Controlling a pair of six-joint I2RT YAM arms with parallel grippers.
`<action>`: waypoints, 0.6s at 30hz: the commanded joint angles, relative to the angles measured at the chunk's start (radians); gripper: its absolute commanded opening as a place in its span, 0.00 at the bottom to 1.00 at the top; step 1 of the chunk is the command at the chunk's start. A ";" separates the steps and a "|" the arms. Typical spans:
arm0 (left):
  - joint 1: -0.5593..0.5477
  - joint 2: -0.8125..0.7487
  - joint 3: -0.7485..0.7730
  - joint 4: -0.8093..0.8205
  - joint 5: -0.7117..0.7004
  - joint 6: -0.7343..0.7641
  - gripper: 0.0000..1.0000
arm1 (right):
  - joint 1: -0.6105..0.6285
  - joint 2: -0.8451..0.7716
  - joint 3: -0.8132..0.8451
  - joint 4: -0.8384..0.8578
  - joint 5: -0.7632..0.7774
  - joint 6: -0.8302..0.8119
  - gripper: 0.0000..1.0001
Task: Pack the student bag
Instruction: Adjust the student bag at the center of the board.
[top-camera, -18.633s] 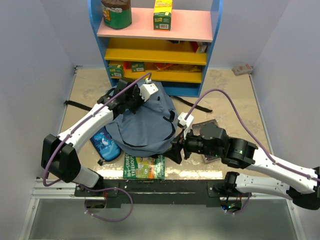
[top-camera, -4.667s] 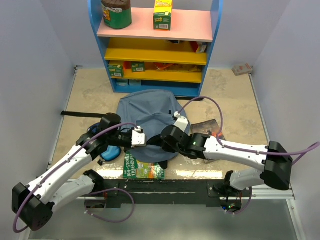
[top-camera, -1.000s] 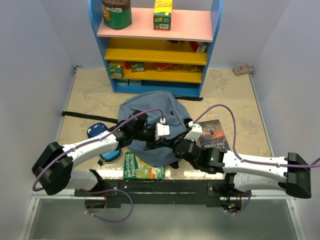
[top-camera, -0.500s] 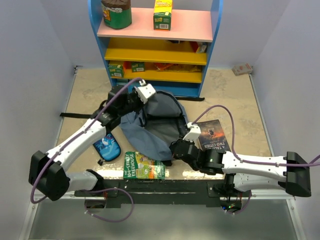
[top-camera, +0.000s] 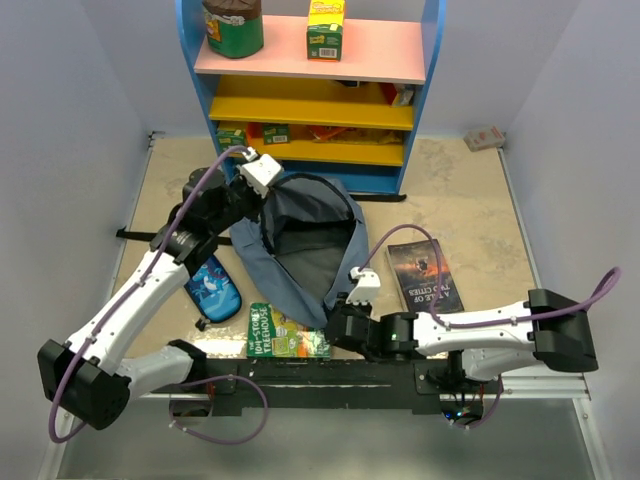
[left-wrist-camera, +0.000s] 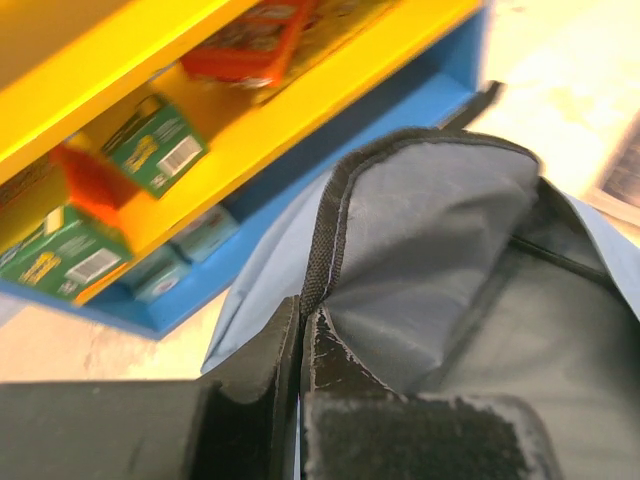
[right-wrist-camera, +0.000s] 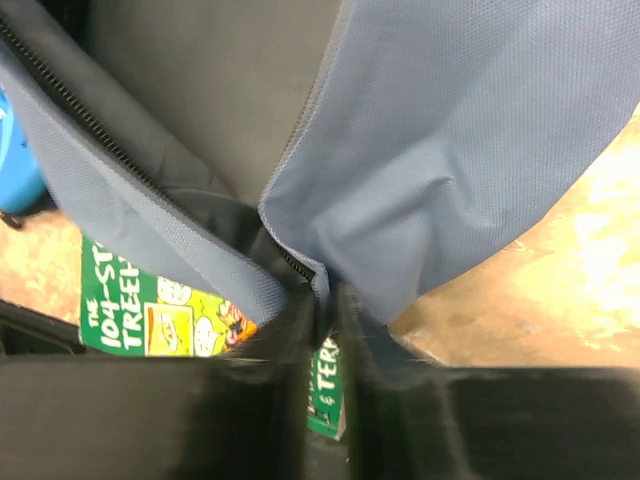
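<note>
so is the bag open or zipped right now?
Open. The bag gapes, dark lining showing; the left gripper pinches its far rim, the right gripper its near edge. Nothing visible inside.

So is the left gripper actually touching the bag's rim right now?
Touching. In the left wrist view the left gripper is shut on the zipper edge of the student bag, with the rim running straight up from between its fingers.

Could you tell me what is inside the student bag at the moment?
Only dark grey lining shows inside the student bag; no books. The folded fabric hides its lower corners.
</note>
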 joint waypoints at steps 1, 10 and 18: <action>0.021 -0.099 0.027 0.076 0.171 0.089 0.00 | 0.017 -0.037 0.093 -0.296 0.070 0.064 0.40; 0.021 -0.197 -0.083 0.060 0.150 0.114 0.00 | -0.196 -0.115 0.384 -0.807 0.146 0.029 0.99; 0.019 -0.239 -0.125 0.073 0.162 0.123 0.00 | -0.460 -0.043 0.375 -0.794 0.123 -0.205 0.99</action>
